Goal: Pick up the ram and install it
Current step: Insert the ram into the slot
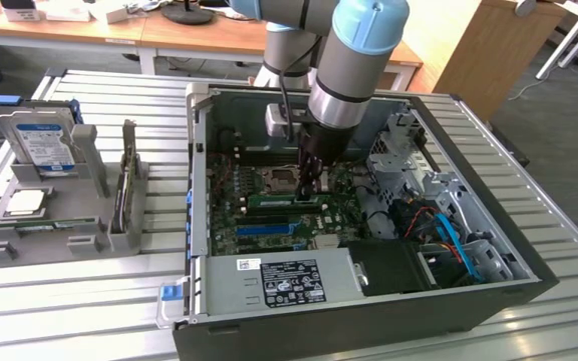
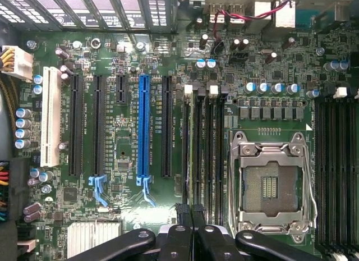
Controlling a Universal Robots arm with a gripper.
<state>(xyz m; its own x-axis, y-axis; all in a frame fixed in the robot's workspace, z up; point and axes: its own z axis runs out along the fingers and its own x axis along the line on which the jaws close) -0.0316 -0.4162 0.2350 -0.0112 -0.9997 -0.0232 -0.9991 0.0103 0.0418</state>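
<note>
Gripper (image 2: 192, 211), all but closed, pinches the ram (image 2: 189, 149) directly beneath it; the ram stands on edge in the memory slot (image 2: 188, 91) beside the empty CPU socket (image 2: 269, 185), long axis running along that slot.

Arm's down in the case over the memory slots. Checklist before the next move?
1. Gripper shut, low over the memory slots: ok.
2. Ram lying along a slot beside the processor socket: ok.
3. Ram pressed fully home: cannot tell.
4. White latch at the slot's end locked: cannot tell.
5. Processor socket empty and clear of the gripper: ok.
6. Blue cable well apart from the arm: ok.
</note>
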